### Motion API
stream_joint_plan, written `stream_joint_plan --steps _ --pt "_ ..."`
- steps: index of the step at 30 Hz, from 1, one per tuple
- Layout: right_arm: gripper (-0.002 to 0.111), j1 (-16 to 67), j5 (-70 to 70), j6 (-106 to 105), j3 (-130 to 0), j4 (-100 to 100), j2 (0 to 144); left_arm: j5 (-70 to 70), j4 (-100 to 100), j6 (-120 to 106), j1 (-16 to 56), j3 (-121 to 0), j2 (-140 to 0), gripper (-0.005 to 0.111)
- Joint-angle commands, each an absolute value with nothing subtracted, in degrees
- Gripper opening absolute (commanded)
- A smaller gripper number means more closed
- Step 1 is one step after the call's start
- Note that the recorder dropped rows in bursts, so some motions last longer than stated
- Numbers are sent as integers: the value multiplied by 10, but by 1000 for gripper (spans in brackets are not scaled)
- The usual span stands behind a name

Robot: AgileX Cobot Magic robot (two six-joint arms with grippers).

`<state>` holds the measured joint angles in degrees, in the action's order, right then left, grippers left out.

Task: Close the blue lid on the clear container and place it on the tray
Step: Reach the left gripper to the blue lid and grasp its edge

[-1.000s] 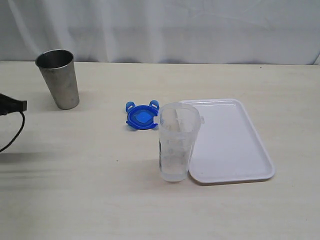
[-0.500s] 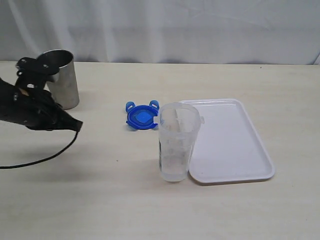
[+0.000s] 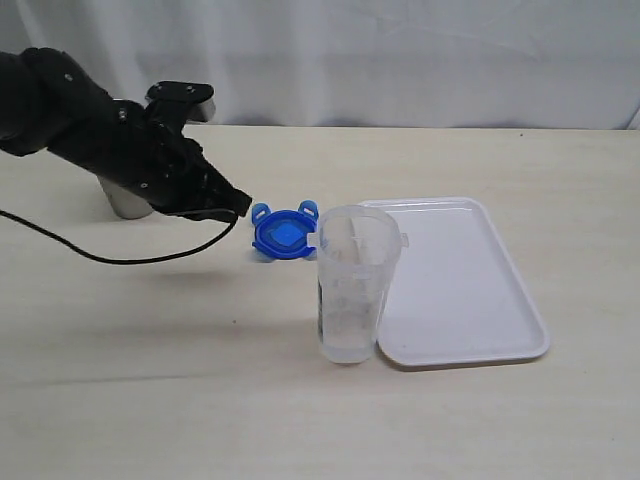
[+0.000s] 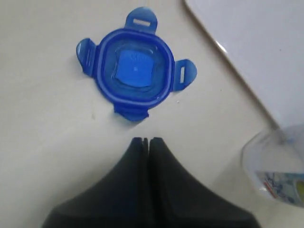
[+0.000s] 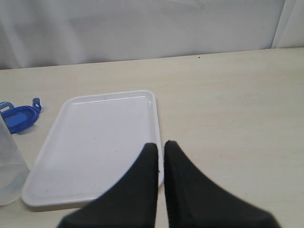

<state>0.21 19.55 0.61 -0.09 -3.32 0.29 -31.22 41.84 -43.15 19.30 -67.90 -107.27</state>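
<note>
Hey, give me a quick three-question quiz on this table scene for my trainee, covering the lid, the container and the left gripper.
1. True or false: the blue lid is snapped onto the clear container.
2. The left gripper is: A) open around the lid; B) shut, beside the lid; C) holding the container.
3. What does the container stand on, the tray or the table?
Key: 1 false; 2 B; 3 the table, beside the tray.

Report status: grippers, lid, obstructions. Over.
Left gripper shut, empty, just short of the blue lid. Right gripper shut, empty. Lid on table, clear container open beside the tray. Nothing between.
</note>
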Motion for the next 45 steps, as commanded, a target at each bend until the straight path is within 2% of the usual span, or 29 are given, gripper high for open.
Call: stream_joint_plan --steps 1,4,6,18,26,31,45 --pt "5 0 194 5 0 -36 0 -314 441 -453 192 -730 -1127 11" --pt "5 0 194 5 0 -36 0 -314 441 -453 192 -754 -1159 28" --pt "5 0 194 5 0 -36 0 -315 442 -464 193 -763 -1175 34" --pt "5 0 194 5 0 -36 0 -239 479 -545 193 -768 -1212 34" --pt "5 0 194 5 0 -36 0 -229 673 -751 193 -768 -1233 34" --pt "5 0 194 5 0 -36 0 -169 703 -781 193 -770 -1256 34" --pt "5 0 194 5 0 -36 0 -218 727 -782 193 -848 -1323 34"
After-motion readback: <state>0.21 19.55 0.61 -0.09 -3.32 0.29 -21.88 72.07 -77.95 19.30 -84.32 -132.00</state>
